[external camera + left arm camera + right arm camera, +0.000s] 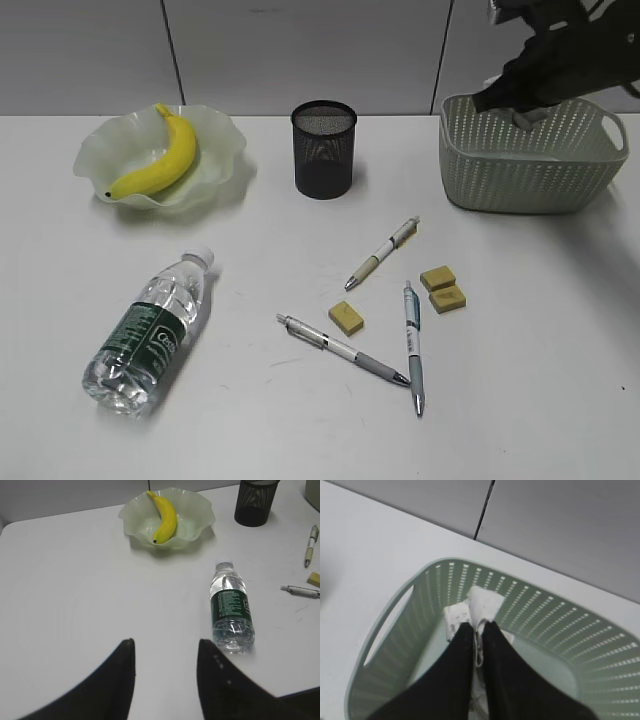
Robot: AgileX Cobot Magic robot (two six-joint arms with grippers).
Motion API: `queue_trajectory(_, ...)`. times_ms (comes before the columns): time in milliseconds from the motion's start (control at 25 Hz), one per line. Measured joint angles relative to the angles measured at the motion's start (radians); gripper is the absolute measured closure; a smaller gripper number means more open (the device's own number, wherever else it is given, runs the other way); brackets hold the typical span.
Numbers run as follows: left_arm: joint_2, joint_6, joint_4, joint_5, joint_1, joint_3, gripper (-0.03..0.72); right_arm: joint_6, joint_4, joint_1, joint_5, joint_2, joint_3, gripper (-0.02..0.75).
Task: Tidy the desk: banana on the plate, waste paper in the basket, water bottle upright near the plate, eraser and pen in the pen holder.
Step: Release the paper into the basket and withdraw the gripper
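The banana (165, 157) lies in the wavy pale green plate (220, 135) at the back left; both also show in the left wrist view, banana (165, 518) and plate (200, 510). The water bottle (150, 332) lies on its side on the desk (250, 420), cap toward the back. Three pens (383, 252) and three yellow erasers (346, 317) lie mid-desk. The black mesh pen holder (324, 148) stands empty-looking at the back. My right gripper (478, 626) is shut on the waste paper (482, 602), over the inside of the basket (530, 170). My left gripper (165, 645) is open and empty above bare desk, left of the bottle (230, 607).
A grey panelled wall runs behind the desk. The pen holder (255, 502) and two pens (310, 545) show at the right of the left wrist view. The desk's front edge shows at that view's lower right.
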Motion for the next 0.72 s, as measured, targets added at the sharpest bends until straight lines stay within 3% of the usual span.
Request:
queue_trajectory(240, 0.0, 0.0, 0.0, 0.0, 0.0, 0.0, 0.379, 0.002, 0.036, 0.0, -0.04, 0.039, 0.0, 0.3)
queue_trajectory(320, 0.0, 0.0, 0.0, 0.0, 0.0, 0.0, 0.379, 0.002, 0.039, 0.0, -0.033, 0.033, 0.0, 0.235)
queue_trajectory(520, 0.0, 0.0, 0.0, 0.0, 0.0, 0.0, 0.379, 0.003, 0.067, 0.0, 0.176, -0.049, 0.0, 0.196)
queue_trajectory(720, 0.0, 0.0, 0.0, 0.0, 0.0, 0.0, 0.379, 0.004, 0.075, 0.0, 0.53, -0.177, 0.0, 0.195)
